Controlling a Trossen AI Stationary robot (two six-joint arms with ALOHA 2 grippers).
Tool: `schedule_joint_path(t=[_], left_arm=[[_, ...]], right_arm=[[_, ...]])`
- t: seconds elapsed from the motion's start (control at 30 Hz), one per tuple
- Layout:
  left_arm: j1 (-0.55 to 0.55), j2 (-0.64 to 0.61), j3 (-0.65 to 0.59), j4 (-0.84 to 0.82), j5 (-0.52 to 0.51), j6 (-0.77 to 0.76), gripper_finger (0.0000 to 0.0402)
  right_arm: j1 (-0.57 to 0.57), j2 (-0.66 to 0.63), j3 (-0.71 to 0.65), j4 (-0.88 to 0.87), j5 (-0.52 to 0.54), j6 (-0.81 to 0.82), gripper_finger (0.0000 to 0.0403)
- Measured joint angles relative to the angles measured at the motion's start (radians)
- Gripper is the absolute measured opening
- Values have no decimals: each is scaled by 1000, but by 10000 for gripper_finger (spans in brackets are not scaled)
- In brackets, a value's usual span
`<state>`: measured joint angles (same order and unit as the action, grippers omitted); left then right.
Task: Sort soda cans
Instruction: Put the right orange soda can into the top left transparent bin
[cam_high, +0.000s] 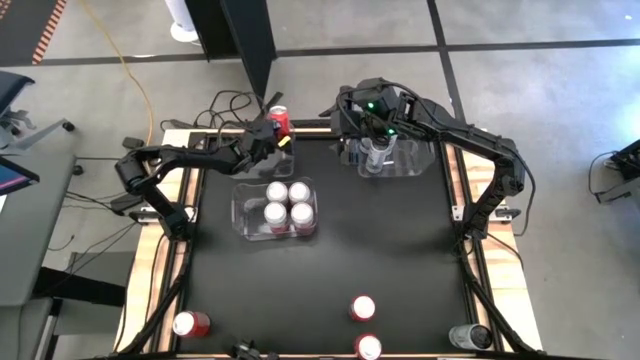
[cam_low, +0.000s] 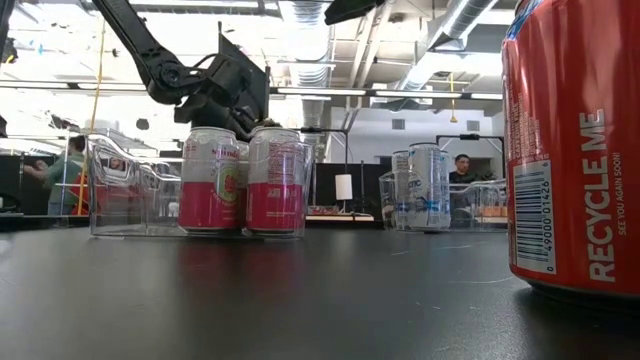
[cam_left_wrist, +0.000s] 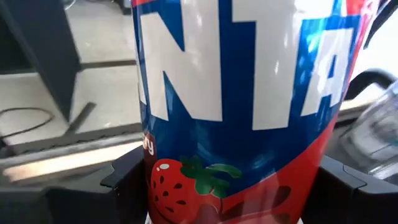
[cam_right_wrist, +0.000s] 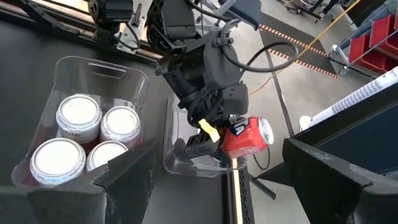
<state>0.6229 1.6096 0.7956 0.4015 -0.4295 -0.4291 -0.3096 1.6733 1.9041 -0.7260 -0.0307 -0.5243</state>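
My left gripper (cam_high: 268, 133) is at the table's far left, shut on a red soda can (cam_right_wrist: 245, 140) with a strawberry print (cam_left_wrist: 186, 180). It holds the can over a clear bin (cam_right_wrist: 186, 158). My right gripper (cam_high: 374, 150) hangs open with nothing between its fingers, above a clear bin (cam_high: 400, 160) with grey cans (cam_low: 425, 190) at the far edge, right of centre. Several pink-and-white cans (cam_high: 288, 204) stand upright in a middle bin (cam_high: 245, 210). My left gripper pinches the red can's side wall (cam_left_wrist: 155, 186) between its two fingers (cam_left_wrist: 124, 180), one on either side of the lower body. The fingers come from the table's left, nearly level. The can is lifted clear and tilted, its top (cam_right_wrist: 266, 130) leaning toward the far edge.
Loose cans lie near the front edge: a red one (cam_high: 190, 323) at the left, two red ones (cam_high: 363, 308) (cam_high: 369, 347), and a grey one (cam_high: 470, 337) at the right. One red can (cam_low: 575, 150) stands close to the low camera. People show beyond the table.
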Motion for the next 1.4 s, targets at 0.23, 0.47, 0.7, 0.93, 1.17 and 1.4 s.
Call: schedule_joint_path(t=[0.23,0.47,0.7,0.93,1.17,1.4], left_arm=[[7,11,-1,-68,-39,27,293],[25,11,-2,-79,-51,18,293],[22,11,-2,-72,-58,56,293],[19,11,-2,-74,-43,120,293],[19,12,-2,-50,42,214,293],[19,12,-2,-23,125,290,293]], right_arm=[[0,0,0,3,0,-4,354],[0,0,0,5,0,-6,354],[-35,58,0,-9,-123,-23,333],[-118,178,-1,70,-223,-26,202],[-173,243,-1,153,-270,-66,18],[-216,294,-1,225,-287,-184,3]])
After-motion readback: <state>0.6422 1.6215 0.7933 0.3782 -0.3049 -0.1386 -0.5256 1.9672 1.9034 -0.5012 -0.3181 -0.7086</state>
